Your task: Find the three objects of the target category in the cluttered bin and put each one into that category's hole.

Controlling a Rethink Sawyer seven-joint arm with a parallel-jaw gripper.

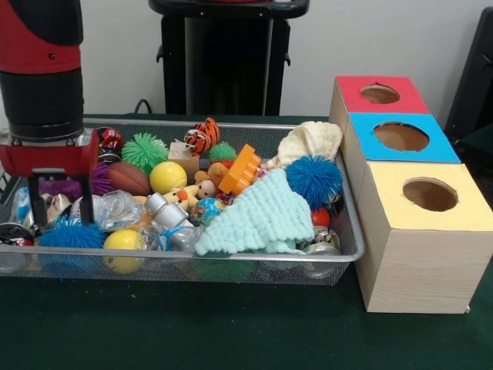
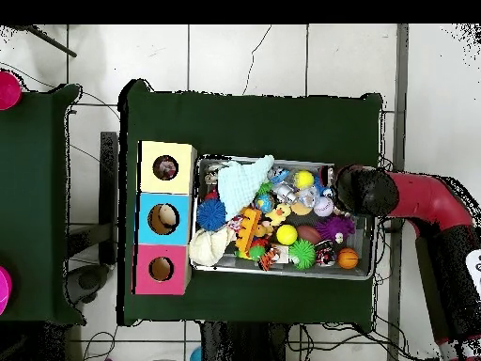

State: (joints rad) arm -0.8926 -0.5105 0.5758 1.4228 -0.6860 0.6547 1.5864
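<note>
We're in a robotics lab: Sawyer arm (image 1: pixel 42 69) on a pedestal (image 1: pixel 228 58) at a green-clothed table (image 1: pixel 231 331), white tiled floor (image 2: pixel 225 56), cables (image 2: pixel 28 38) trailing left, plain pale wall (image 1: pixel 370 38) behind.

One camera sits low across the bench (image 1: pixel 231 339), close in, with the robot's pedestal (image 1: pixel 228 58) off to the left. The other hangs high overhead, looking straight down, robot's base at the right. Both take in the wire bin (image 1: pixel 231 266) (image 2: pixel 366 252) and three boxes (image 1: pixel 420 223) (image 2: pixel 167 218).
</note>
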